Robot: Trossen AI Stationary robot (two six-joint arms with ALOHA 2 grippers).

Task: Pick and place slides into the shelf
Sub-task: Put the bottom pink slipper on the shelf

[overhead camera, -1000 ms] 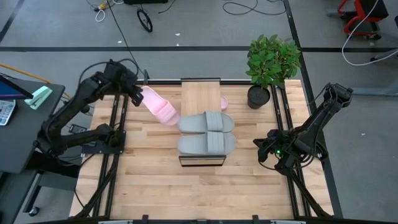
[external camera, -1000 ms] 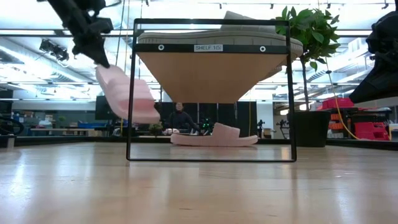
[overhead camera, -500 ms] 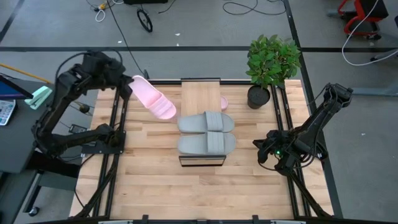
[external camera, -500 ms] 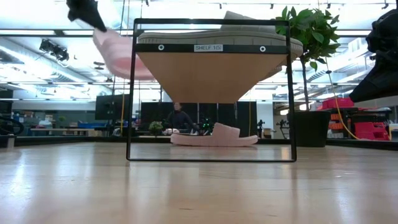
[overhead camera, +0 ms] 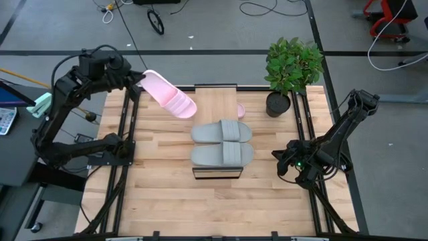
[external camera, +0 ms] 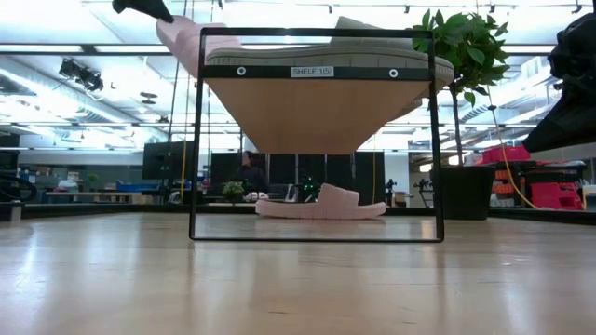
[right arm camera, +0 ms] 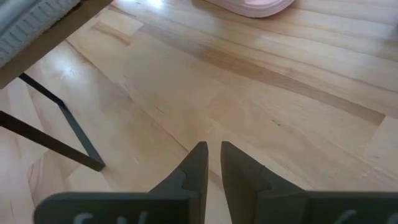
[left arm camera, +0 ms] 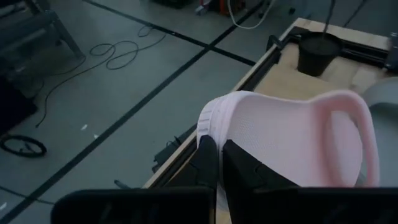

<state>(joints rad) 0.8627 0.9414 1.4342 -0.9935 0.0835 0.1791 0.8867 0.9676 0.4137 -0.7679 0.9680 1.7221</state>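
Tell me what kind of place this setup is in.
Probably a robotics lab or workshop in a large open hall. Cables trail over the grey concrete floor around the table, and the low view shows long ceiling lights with equipment in the room behind.

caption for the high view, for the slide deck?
Left gripper carries a pink slide toward the shelf holding two grey slides; right gripper idles.

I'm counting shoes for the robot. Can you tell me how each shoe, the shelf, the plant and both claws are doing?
Held pink slide: in the air, pinched at its edge.
Other pink slide: flat on the table under the shelf.
Grey slides: side by side on the shelf.
Shelf: upright, far half bare.
Plant: upright.
Left claw: shut on the pink slide.
Right claw: low over the table, holding nothing.
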